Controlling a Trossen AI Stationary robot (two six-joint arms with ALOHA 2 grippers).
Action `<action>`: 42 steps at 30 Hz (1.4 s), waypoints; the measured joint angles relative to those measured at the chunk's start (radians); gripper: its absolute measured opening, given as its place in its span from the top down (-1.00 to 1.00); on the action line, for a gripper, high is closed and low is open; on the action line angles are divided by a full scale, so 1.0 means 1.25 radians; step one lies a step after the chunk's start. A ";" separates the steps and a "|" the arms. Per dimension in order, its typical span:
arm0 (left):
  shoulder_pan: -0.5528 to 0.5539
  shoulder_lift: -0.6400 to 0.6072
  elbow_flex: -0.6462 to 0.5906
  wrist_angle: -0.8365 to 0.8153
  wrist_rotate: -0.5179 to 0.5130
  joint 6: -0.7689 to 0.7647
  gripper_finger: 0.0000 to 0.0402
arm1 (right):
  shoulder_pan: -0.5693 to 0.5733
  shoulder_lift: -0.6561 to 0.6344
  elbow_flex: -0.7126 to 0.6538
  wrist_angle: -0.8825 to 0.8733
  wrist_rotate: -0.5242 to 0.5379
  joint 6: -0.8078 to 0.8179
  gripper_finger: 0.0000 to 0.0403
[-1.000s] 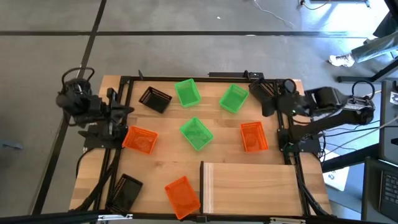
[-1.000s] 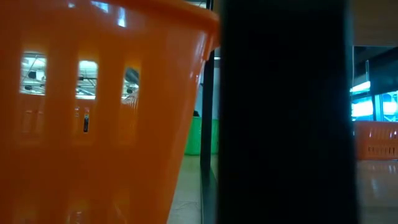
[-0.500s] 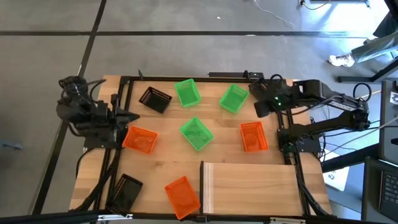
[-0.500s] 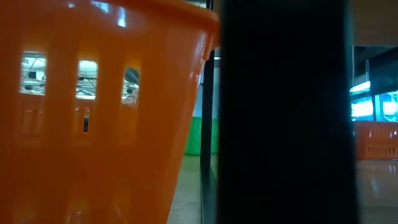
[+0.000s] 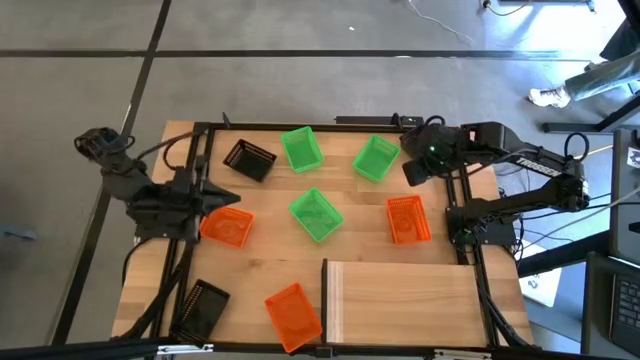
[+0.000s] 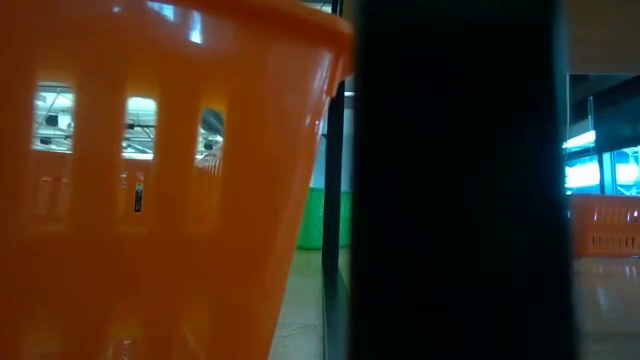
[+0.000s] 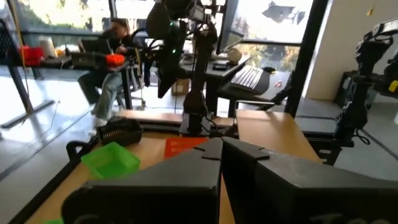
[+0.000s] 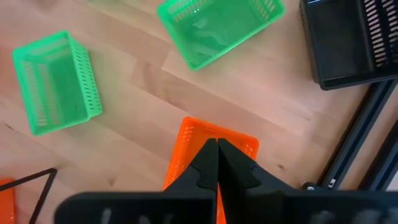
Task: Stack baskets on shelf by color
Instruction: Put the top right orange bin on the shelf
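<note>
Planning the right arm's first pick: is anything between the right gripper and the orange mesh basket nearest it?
Nothing visible: the shut right gripper hangs above bare tabletop, with the orange mesh basket just beyond; the green mesh basket sits aside.

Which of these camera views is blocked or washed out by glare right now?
Low view: an orange basket sits right at the lens and a dark upright bar fills the middle, hiding most of the table. Left wrist view: bright windows wash out the background. High view: evenly lit.
</note>
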 joint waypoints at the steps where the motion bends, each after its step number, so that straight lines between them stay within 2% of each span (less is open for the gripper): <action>1: 0.023 0.019 0.027 -0.037 0.016 -0.025 1.00 | -0.001 0.000 0.000 0.003 0.000 -0.006 1.00; 5: 0.133 0.087 0.110 -0.156 0.104 -0.125 1.00 | -0.004 0.000 0.000 0.004 -0.025 -0.041 1.00; 9: 0.260 0.133 0.158 -0.231 0.242 -0.218 1.00 | -0.004 0.000 0.000 0.003 -0.100 -0.092 1.00; 11: 0.321 0.149 0.171 -0.255 0.313 -0.258 1.00 | -0.004 0.000 0.000 0.003 -0.128 -0.110 1.00; 15: 0.424 0.160 0.174 -0.258 0.423 -0.284 1.00 | -0.004 0.008 0.000 -0.002 -0.127 -0.127 1.00; 23: 0.561 0.156 0.176 -0.255 0.485 -0.344 1.00 | -0.011 0.039 0.000 0.001 -0.118 -0.201 0.89; 28: 0.598 0.157 0.176 -0.255 0.540 -0.339 1.00 | -0.013 0.080 0.000 0.001 -0.118 -0.204 0.68; 31: 0.612 0.157 0.176 -0.255 0.558 -0.338 1.00 | -0.024 0.107 0.000 -0.005 -0.161 -0.235 0.55; 35: 0.621 0.157 0.176 -0.255 0.561 -0.337 1.00 | -0.030 0.153 0.000 -0.009 -0.187 -0.347 0.45; 42: 0.621 0.157 0.176 -0.255 0.561 -0.337 1.00 | -0.029 0.230 -0.035 -0.026 -0.181 -0.633 0.45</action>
